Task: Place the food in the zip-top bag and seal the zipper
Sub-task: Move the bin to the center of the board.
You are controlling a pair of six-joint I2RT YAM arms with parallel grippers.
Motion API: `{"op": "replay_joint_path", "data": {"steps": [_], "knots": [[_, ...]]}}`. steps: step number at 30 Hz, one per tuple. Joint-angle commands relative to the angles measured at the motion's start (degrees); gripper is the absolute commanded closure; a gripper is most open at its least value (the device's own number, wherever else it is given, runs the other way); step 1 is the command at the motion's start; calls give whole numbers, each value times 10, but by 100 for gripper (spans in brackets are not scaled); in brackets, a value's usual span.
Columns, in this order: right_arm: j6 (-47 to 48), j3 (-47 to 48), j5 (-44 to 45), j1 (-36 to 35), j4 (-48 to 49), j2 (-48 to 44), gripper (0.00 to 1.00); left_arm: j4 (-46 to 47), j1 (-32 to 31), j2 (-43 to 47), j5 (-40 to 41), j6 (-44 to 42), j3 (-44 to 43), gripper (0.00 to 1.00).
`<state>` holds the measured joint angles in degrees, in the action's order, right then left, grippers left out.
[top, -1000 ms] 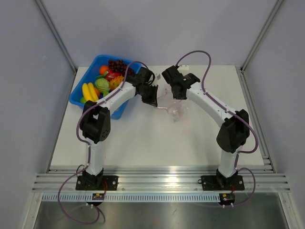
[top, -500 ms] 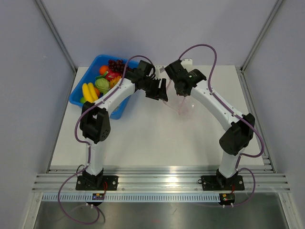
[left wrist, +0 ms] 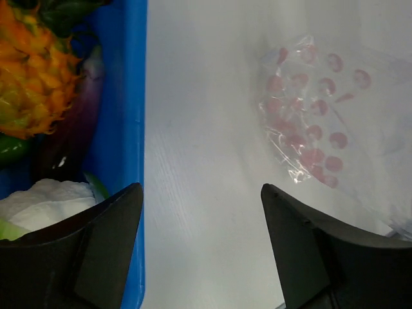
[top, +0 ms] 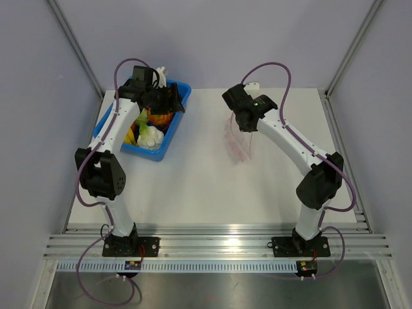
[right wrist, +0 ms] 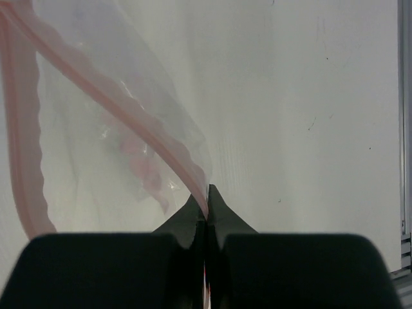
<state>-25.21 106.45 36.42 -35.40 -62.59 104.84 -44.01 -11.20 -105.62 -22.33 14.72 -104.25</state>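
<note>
The food (top: 149,134) lies in the blue tray (top: 156,155) at the back left: a spiky orange fruit (left wrist: 29,84), a purple piece (left wrist: 77,132) and a pale cabbage (left wrist: 45,203). My left gripper (top: 172,106) hovers open and empty over the tray's right rim; in the left wrist view (left wrist: 201,190) bare table shows between its fingers. The zip-top bag (top: 238,145), clear with pink dots (left wrist: 312,129), hangs from my right gripper (top: 243,125). That gripper (right wrist: 206,190) is shut on the pink zipper (right wrist: 129,109) strip at the bag's mouth.
White table (top: 193,187) runs between the tray and the bag. Grey walls close in the left, back and right sides. A metal rail (top: 212,241) with the arm bases lines the near edge.
My left gripper opened, let go of the bag and swung left to the tray. The right gripper stayed shut on the bag's edge, and the bag now hangs from it alone.
</note>
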Motion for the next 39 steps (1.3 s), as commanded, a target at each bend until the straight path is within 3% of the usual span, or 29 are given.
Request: {"op": "replay_joint_path", "data": {"steps": [1, 6, 16, 19, 24, 27, 32, 33, 35, 37, 39], "knots": [[10, 4, 4, 2, 12, -29, 100, -15, -17, -34, 72, -28, -23, 21], [15, 2, -1, 2, 14, -33, 100, -33, -17, -86, 136, -43, -27, 27], [10, -4, -14, 2, 19, -39, 100, -2, -17, -43, 153, -34, 99, 51], [8, -9, -12, 2, 19, -46, 100, 19, -17, -18, 134, -23, 140, 62], [2, -27, -9, 2, 20, -64, 100, 43, -24, 28, 120, 9, 220, 92], [-1, -36, -10, 2, 20, -68, 100, 59, -36, 66, 127, 34, 263, 96], [-2, -41, -16, 2, 20, -74, 100, 40, -42, 101, 161, 36, 281, 94], [0, -42, -16, 2, 22, -75, 100, 36, -42, 105, 160, 31, 280, 76], [3, -44, -16, 2, 22, -75, 100, 22, -42, 118, 155, 27, 273, 57], [5, -42, -20, 2, 23, -74, 100, 12, -43, 128, 143, 25, 247, 44], [7, -37, -29, 2, 26, -71, 100, -1, -51, 142, 140, 23, 224, 43]]}}
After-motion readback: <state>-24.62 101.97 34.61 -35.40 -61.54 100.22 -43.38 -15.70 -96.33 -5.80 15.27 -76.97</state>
